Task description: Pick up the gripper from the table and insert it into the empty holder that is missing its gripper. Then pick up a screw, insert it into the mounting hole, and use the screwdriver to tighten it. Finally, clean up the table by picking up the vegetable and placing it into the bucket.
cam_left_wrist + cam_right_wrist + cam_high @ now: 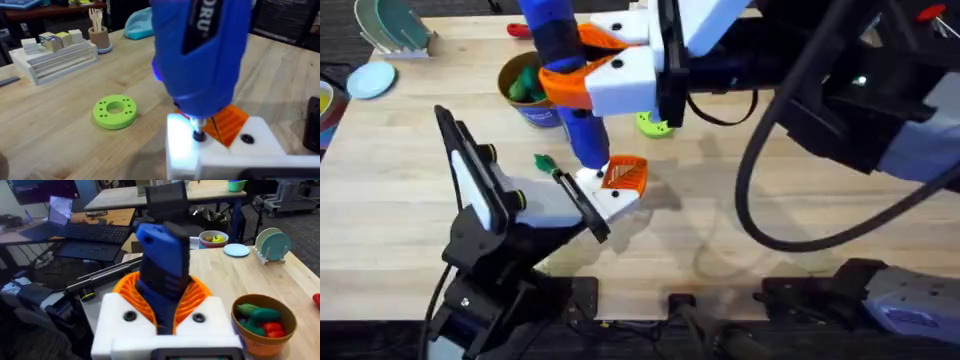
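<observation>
1. The screwdriver with the thick bright-blue cylindrical handle (570,90) stands nearly upright, its short metal tip on the white angular plastic holder (610,200) near the middle of the tabletop (740,200).
2. The right gripper (167,325), white with orange ribbed pads, is clamped on the blue handle.
3. The small orange wedge-shaped gripper tip (625,175) sits on the holder, just right of the shaft.
4. I judge the screwdriver stiff and rather heavy, its smooth handle slippery; the mid-handle hold looks right.
5. The left gripper includes the holder, but I cannot tell how its fingers stand.
6. The thin green toy vegetable (546,164) lies just left of the shaft; the round orange-tan bucket (525,95) is farther back.
</observation>
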You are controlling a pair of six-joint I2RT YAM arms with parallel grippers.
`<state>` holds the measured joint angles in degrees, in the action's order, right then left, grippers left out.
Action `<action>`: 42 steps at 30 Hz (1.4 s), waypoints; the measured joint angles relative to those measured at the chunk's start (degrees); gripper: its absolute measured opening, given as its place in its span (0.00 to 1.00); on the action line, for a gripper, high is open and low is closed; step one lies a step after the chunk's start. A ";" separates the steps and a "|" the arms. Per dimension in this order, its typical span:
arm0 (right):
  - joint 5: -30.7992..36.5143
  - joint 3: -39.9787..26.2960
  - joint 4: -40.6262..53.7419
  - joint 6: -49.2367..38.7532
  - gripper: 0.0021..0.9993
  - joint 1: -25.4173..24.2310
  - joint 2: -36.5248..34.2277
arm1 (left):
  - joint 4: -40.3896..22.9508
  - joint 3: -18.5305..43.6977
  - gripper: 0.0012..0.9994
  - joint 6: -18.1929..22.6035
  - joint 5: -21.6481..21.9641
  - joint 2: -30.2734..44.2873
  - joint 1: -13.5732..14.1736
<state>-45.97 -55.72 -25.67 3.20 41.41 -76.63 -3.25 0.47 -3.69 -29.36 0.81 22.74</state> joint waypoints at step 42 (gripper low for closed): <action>-5.13 1.15 -1.70 8.69 0.11 -18.61 3.26 | 0.07 0.00 0.00 0.18 -0.15 -0.13 0.00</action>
<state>-51.10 -54.57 -27.37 11.89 22.80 -73.36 -3.17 0.47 -3.51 -29.52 0.69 22.74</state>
